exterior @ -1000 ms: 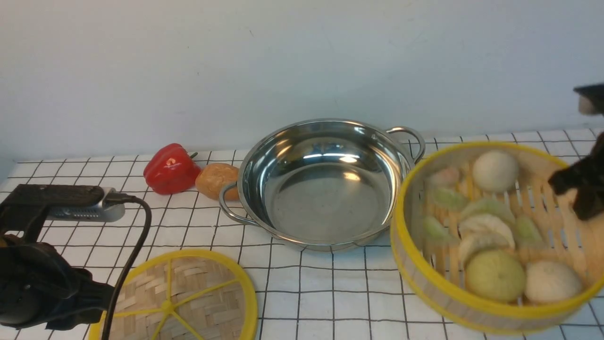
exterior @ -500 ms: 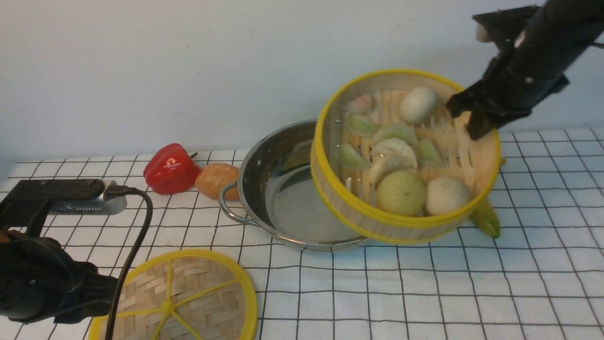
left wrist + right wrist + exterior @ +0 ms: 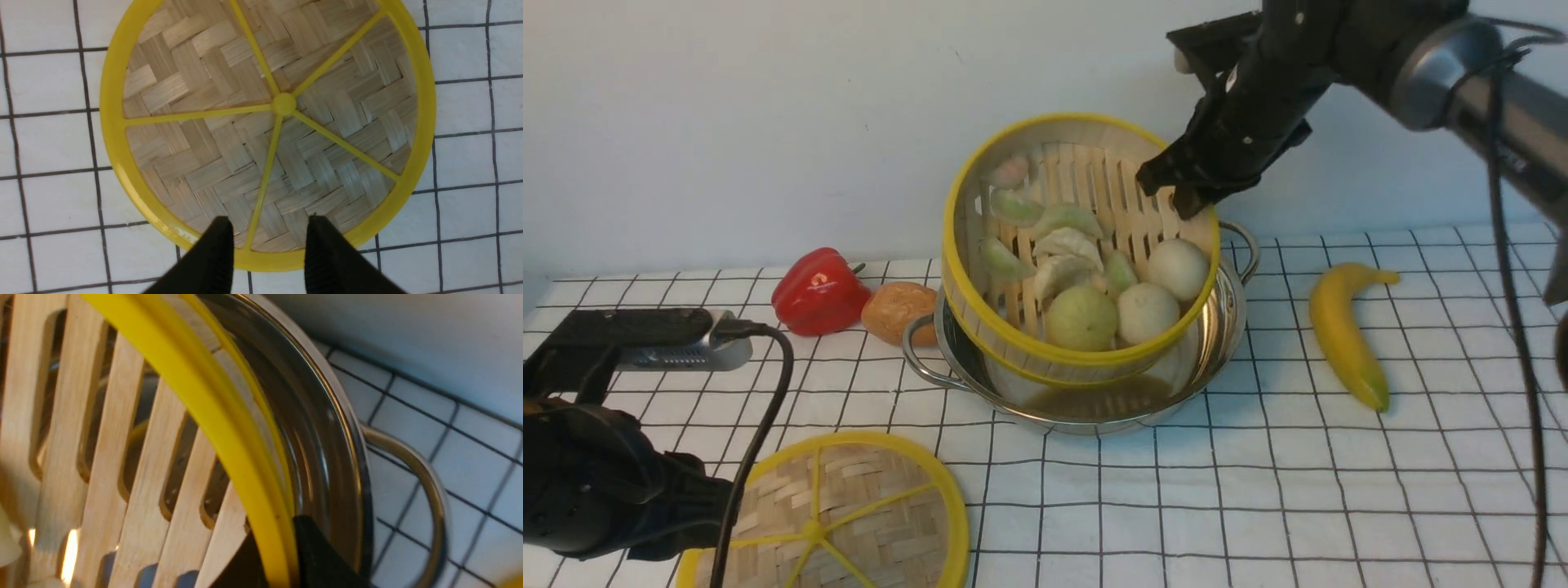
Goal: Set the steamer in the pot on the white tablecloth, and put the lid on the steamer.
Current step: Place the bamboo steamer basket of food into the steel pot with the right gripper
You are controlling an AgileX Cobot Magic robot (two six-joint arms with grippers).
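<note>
One relation governs my next move: the round bamboo steamer with yellow rim, pinched at its far rim by my right gripper, tilts toward me, its near edge still above the wide shiny steel pot.

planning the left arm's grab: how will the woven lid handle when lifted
The lid is probably light and stiff: thin woven strips braced by a yellow rim and spokes. It lies flat on the white tablecloth, so the open left gripper may struggle to get a finger under the rim. Held at one edge, it could tilt.
</note>
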